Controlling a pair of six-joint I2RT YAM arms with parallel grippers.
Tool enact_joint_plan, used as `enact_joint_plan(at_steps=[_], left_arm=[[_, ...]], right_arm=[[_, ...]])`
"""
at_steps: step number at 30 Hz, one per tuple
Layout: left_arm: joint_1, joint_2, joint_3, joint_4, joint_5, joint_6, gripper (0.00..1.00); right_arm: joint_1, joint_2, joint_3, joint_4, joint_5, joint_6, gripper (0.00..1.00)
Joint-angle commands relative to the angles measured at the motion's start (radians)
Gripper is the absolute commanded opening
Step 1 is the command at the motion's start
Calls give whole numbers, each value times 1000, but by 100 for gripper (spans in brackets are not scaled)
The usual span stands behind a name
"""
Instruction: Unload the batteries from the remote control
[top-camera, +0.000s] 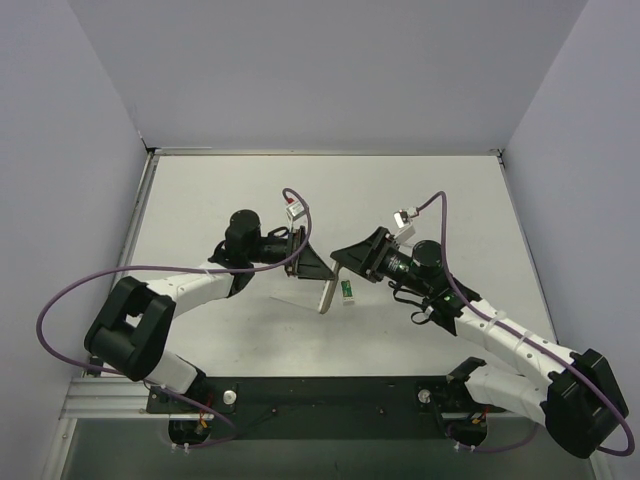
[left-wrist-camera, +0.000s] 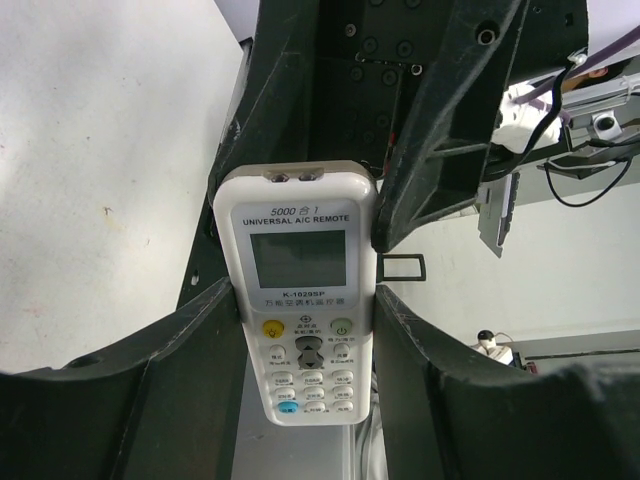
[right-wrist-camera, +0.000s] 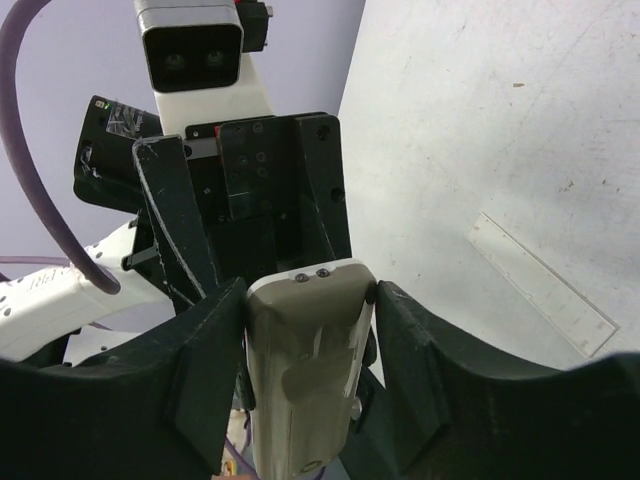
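While left gripper (left-wrist-camera: 302, 300) and right gripper (right-wrist-camera: 310, 300) both clamp the remote control (left-wrist-camera: 297, 330) mid-air, it sits steadied for unloading. Green speck beside it may be batteries (top-camera: 347, 290).

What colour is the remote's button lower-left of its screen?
Yellow button; best seen in left wrist view.

Top camera hangs above and behind the bases (top-camera: 465, 385), looking down over the whole worktop (top-camera: 220, 190). Left wrist view sits right up close on the remote (left-wrist-camera: 297, 330), button face; right wrist view, just as close, faces its back. All three share it.
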Motion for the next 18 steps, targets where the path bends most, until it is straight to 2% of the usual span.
enact_joint_plan(at_steps=[1,2,4,5,7,8,13,16,17,18], left_arm=[[-5,3,3,87,14,-12,11],[-5,3,1,93,15,-15,13],[-5,6,-1,95,15,-18,18],[-3,3,-2,95,15,-18,29],[-3,-3,-4,95,8,-14,38],[-3,-6,-5,81,6,3,40],[-5,-25,42,-106,-14,135,53],[-5,-39,108,-302,-25,285,61],[-5,-45,127,-439,-37,389,63],[-5,-48,148,-509,-52,437,64]], right_arm=[[8,-5,11,78,-2,10,43],[8,-6,9,75,3,10,34],[8,-9,8,71,20,22,26],[8,-17,9,57,27,26,19],[8,-23,17,37,37,26,11],[8,-23,22,7,47,24,0],[6,-22,32,-47,73,21,0],[6,-11,46,-89,81,18,0],[6,-6,54,-125,84,10,0],[6,-3,66,-139,86,9,0]])
